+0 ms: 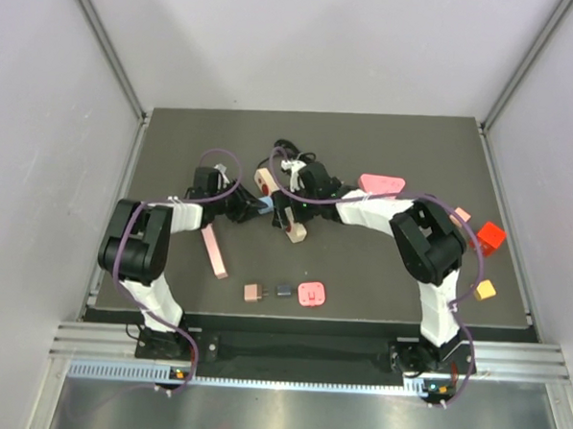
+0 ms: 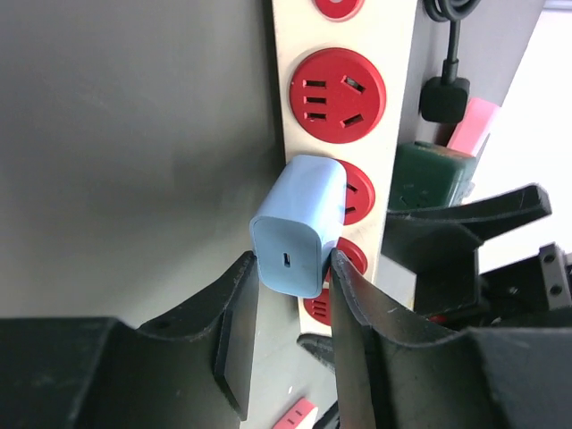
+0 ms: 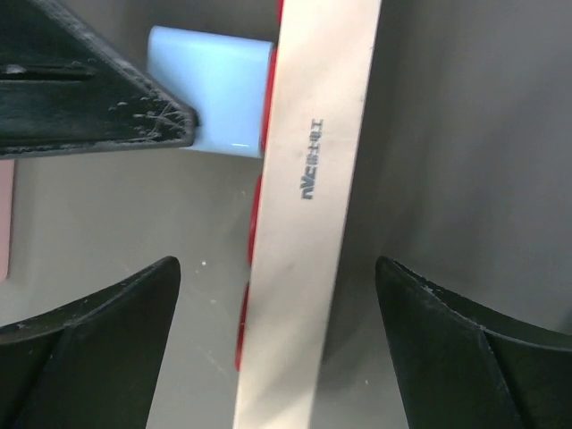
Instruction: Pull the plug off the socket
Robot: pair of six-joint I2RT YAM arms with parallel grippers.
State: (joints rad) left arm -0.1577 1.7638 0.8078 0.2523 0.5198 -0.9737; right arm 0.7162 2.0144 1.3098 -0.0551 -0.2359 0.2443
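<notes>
L jaws tight on blue plug [image 2: 299, 223] in socket strip [image 2: 398, 71]; R jaws wide astride it.

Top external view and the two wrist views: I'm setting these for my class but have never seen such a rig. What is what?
The top view looks down on two robot arms bolted to a dark table. Each wrist view comes from a camera on one arm. The left gripper pinches a blue plug seated in a white power strip with red sockets. The right gripper stands open astride that strip. Small coloured blocks lie nearby.
</notes>
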